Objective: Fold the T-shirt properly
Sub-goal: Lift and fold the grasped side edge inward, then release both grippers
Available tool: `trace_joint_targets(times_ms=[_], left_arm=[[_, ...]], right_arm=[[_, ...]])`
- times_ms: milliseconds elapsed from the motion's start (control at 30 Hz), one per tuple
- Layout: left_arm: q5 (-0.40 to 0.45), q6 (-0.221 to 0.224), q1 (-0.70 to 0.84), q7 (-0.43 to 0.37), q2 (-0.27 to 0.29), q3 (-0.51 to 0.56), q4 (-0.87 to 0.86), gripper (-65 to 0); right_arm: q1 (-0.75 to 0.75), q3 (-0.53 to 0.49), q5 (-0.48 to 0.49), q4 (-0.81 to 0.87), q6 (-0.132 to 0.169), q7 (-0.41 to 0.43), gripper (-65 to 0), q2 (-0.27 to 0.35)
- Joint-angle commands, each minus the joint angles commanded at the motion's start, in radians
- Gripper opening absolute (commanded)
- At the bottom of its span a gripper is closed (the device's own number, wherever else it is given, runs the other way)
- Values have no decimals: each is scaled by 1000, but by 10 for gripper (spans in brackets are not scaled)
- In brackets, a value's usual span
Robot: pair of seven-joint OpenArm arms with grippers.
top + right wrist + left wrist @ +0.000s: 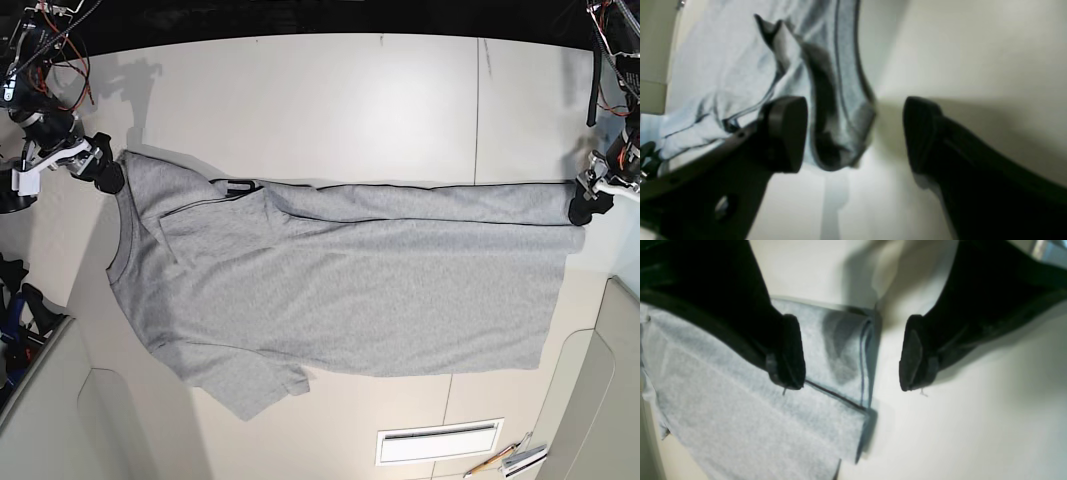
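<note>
the t-shirt lies flat and plain side up on the white table, stretched lengthwise between the two grippers, with its far long edge folded over into a narrow band that runs from the shoulder to the hem. the left gripper sits at the hem end of that band with its jaws spread apart and nothing pinched between them; in the left wrist view the folded corner of the cloth lies in the gap, reaching from under the one finger to about the middle of the opening, while the other finger stands over bare table, clear of the fabric. the layers of the fold show as stacked edges at that corner. the right gripper is at the shoulder end, near the ribbed neck, and its jaws are likewise parted and empty; in the right wrist view a bunched, rounded fold of grey cloth hangs in the gap, close against the one finger, and the other finger is over bare table beside it. the near sleeve lies spread out on the side away from both grippers. a few pens lie on the surface at the near edge, well apart from the shirt.
</note>
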Motion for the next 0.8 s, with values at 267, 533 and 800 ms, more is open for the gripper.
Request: trace_joint_targets(times_ms=[267,533,800], left_arm=[[4,0,25,8,39,24,0,-170],[5,0,29,31,39,24,0,-173],[4,0,28,30,39,24,0,-621]], right_arm=[[17,-132,-30,0,0,33,-203,-58],[54,-143,-82,0,-1,55,-205,-85],[64,-143,-97,0,-4,52,-600,-85]])
